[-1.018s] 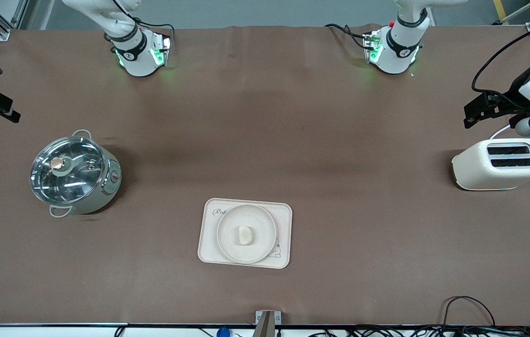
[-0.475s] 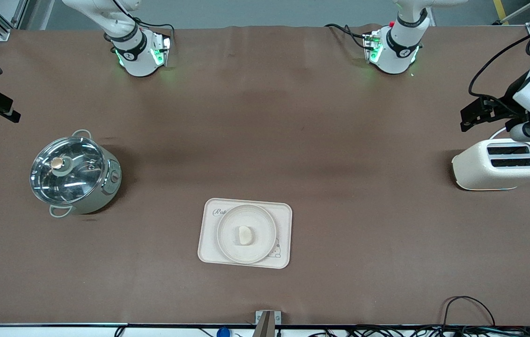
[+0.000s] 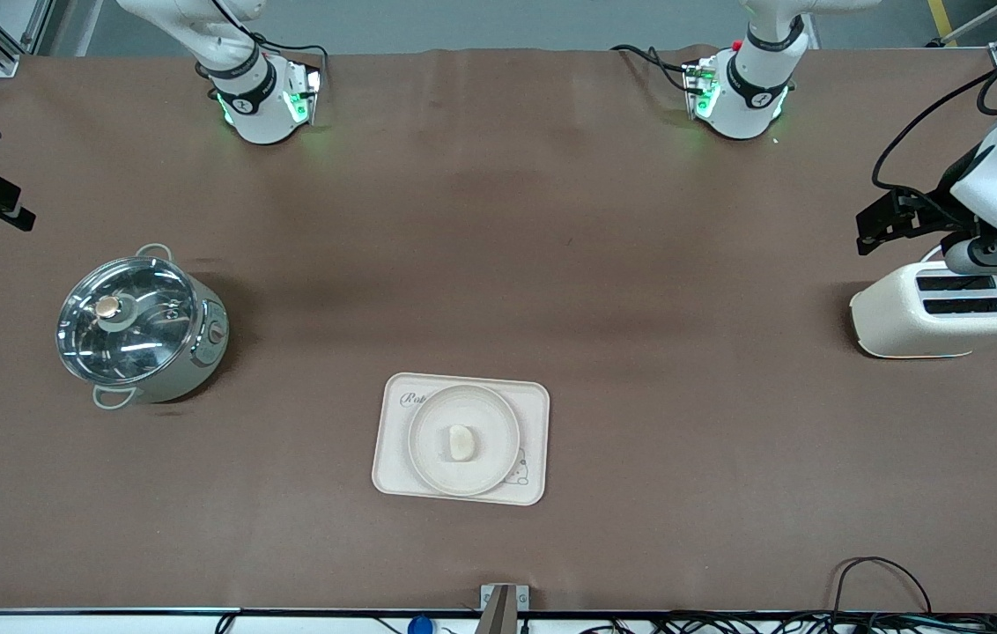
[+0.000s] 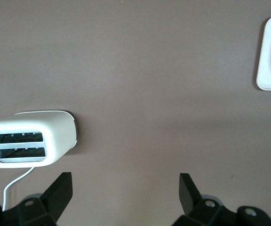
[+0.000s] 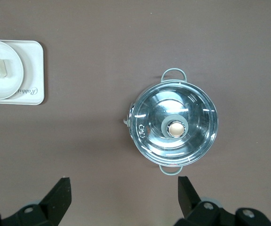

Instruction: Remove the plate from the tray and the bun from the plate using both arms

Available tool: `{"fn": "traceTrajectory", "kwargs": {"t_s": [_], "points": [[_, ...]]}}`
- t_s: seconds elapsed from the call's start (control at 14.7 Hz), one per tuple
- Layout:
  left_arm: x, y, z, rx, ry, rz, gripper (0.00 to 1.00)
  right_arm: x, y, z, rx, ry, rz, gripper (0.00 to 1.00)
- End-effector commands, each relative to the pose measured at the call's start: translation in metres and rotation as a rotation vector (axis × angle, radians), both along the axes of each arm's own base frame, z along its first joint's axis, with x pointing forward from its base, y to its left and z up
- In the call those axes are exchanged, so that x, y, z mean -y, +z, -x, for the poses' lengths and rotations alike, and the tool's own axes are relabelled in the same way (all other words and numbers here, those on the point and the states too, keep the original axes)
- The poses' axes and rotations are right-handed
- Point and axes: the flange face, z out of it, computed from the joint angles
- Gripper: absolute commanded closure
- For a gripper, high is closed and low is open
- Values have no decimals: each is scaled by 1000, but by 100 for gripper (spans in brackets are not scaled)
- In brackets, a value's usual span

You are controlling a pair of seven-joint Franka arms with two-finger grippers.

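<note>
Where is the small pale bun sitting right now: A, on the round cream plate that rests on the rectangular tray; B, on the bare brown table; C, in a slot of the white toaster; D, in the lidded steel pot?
A: the small pale bun lies on the round cream plate, which rests on the rectangular cream tray.

The plate (image 3: 463, 439), round, cream and shallow with a raised rim, sits flat on the rectangular cream tray (image 3: 393, 471) near the front camera, mid-counter. The bun (image 3: 461, 442), small, pale and oblong, lies at the plate's centre.
</note>
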Motion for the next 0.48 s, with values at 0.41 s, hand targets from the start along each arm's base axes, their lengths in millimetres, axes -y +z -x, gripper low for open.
{"fn": "traceTrajectory", "kwargs": {"t_s": [0.41], "points": [[1, 6, 0, 15, -3, -13, 0, -5, -5, 2, -24, -20, -22, 0]]}}
